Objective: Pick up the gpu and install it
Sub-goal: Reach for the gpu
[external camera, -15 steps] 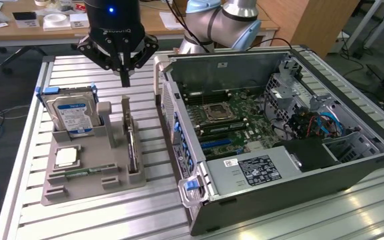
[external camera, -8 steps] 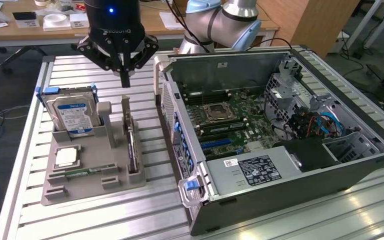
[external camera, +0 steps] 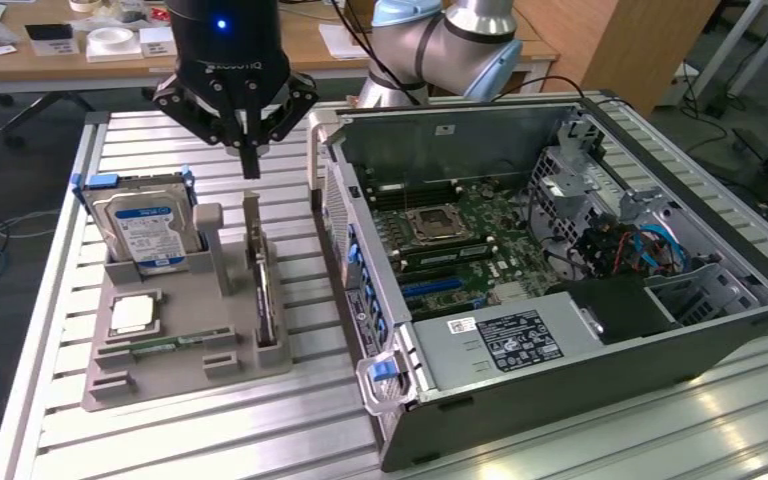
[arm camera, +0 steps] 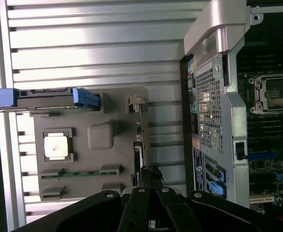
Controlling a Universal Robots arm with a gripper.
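Note:
The gpu [external camera: 264, 290] stands on edge in the slot of the grey holder [external camera: 204, 300] nearest the open computer case [external camera: 531, 375]; I see it as a thin dark card. From the wrist view it is a narrow strip [arm camera: 138, 154] along that side of the holder [arm camera: 100, 135]. My gripper [external camera: 248, 160] hangs above the middle of the holder's case side, over the card's slot. Its fingers are shut together with nothing between them, and its tips [arm camera: 151, 175] sit well above the middle of the card. Inside the case lies the motherboard [external camera: 451, 240].
A silver hard drive [external camera: 151, 225] with a blue-white label stands upright at the holder's far end. A processor chip [external camera: 133, 313] and a green memory stick [external camera: 171, 345] lie in the holder. The case wall [arm camera: 214, 111] rises close beside the holder on the slatted metal table [external camera: 157, 440].

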